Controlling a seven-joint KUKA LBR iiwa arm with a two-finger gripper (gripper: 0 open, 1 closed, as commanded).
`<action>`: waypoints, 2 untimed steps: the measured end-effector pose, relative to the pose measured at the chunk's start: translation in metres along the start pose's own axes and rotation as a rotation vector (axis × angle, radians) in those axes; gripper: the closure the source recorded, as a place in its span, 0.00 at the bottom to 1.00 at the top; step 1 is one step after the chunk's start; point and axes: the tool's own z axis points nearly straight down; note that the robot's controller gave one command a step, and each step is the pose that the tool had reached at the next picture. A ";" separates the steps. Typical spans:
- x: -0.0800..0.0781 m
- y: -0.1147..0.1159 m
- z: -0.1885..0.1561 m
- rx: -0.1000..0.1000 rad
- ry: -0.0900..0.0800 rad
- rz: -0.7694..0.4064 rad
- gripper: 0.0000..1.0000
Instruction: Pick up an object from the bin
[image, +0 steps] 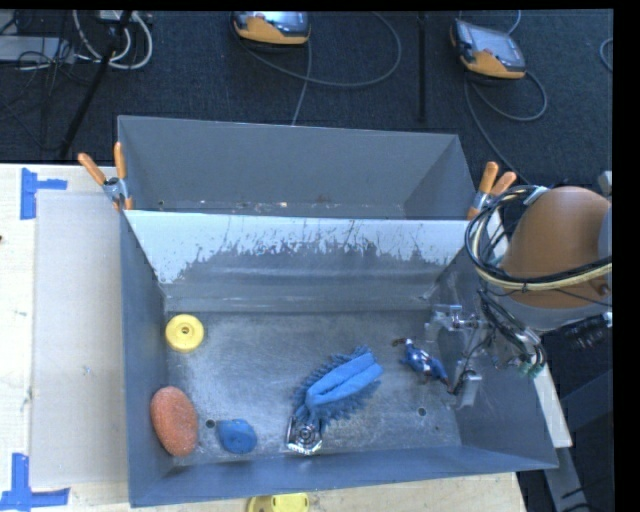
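Hand sits low near the bin's right wall, just beside a small dark-blue thing; open or closed, I cannot tell. Open room lies between that thing and the blue brush mid-bin.

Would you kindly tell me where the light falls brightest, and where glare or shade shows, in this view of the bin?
In the camera view, the brightest light falls in a band across the back wall of the bin, while the panel above it is dull. In the same view the blue brush glints at its metal end, and the gripper hangs in the dimmer right corner.
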 end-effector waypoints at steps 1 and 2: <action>-0.002 0.000 -0.005 0.002 -0.008 -0.004 0.00; -0.015 0.021 0.042 0.003 -0.016 0.036 0.00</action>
